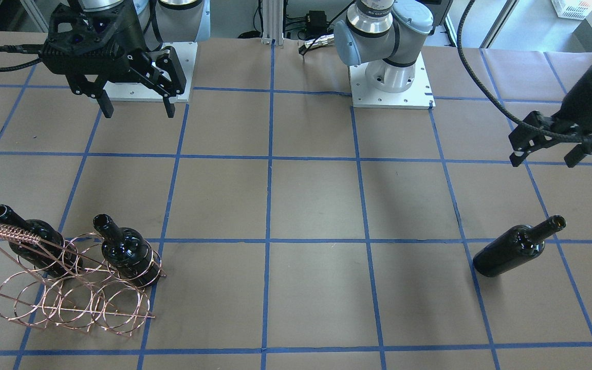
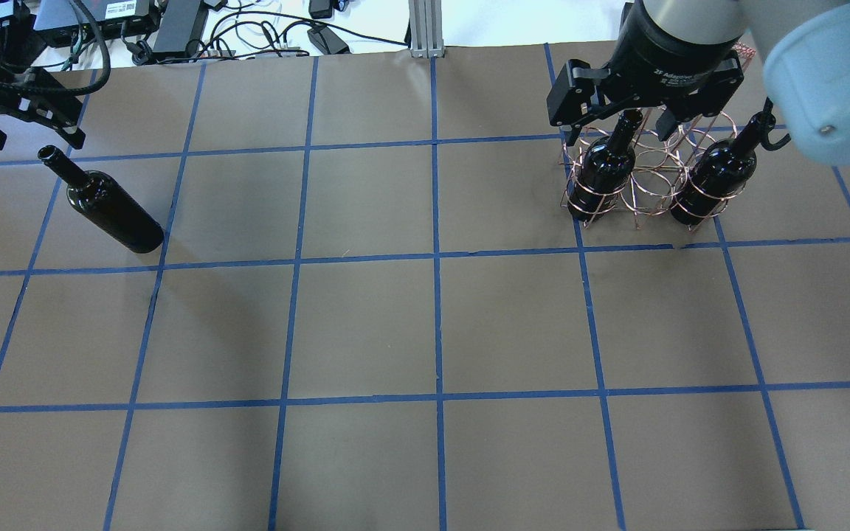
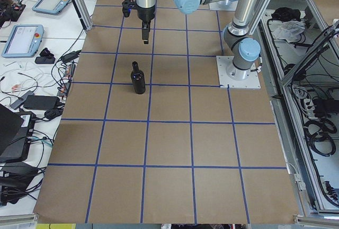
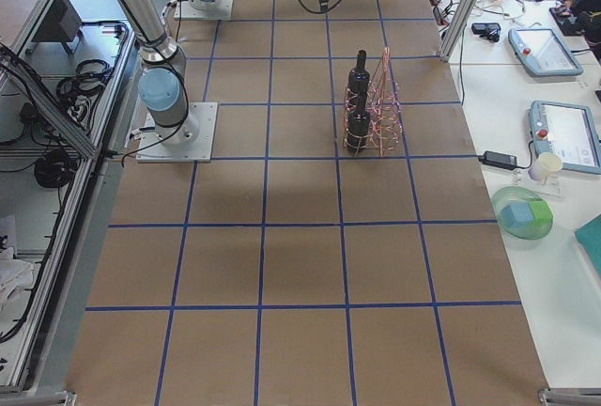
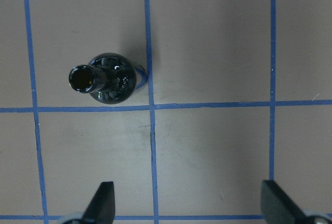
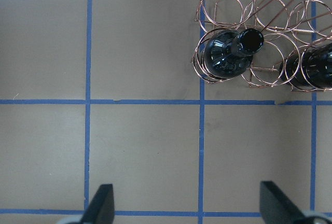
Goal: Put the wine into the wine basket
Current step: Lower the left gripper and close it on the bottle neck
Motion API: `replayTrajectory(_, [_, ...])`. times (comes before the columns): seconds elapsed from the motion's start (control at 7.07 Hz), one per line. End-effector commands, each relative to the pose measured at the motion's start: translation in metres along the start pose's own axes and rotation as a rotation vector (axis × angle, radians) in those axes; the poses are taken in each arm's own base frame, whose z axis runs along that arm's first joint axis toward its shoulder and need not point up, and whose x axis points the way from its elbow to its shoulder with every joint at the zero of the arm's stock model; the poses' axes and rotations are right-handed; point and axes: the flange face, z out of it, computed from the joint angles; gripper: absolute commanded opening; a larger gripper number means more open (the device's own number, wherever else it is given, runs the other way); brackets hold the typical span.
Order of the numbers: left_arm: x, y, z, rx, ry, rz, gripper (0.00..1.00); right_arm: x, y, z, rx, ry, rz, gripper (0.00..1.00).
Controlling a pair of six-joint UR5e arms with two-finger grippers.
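The loose wine bottle [image 1: 519, 246] stands upright on the paper-covered table [image 1: 316, 205] at the robot's left side, well apart from the copper wire wine basket [image 1: 70, 300] over on the right side. The left gripper [image 5: 189, 203] hangs above it, fingers spread wide and empty; in its wrist view the bottle sits out beyond the tips, nearer one finger, touching neither. The right gripper [image 1: 137, 109] is spread wide too, holding nothing, apart from the basket, where two more bottles [image 1: 126, 252] sit in the hoops
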Motion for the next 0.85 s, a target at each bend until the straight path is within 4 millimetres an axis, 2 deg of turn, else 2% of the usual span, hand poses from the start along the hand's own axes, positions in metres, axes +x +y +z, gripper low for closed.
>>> replayTrajectory(0.0, [-0.052,-0.03,0.018,0.003,0.038,0.019,1.0,0.002,0.0,0.001,-0.007,0.001,0.003,1.0])
replayTrajectory(0.28, [-0.069,-0.061,0.07,-0.008,0.047,0.013,1.0,0.008,-0.002,0.006,-0.021,0.005,0.013,1.0])
replayTrajectory(0.42, [-0.072,-0.069,0.091,-0.027,0.06,0.012,1.0,0.007,0.004,0.006,-0.03,0.006,0.02,1.0])
replayTrajectory(0.57, [-0.074,-0.075,0.106,-0.038,0.067,0.01,1.0,0.007,0.005,0.025,-0.058,0.004,0.006,1.0])
replayTrajectory(0.71, [-0.075,-0.075,0.119,-0.057,0.077,0.01,1.0,0.005,0.008,0.02,-0.048,-0.006,0.011,1.0])
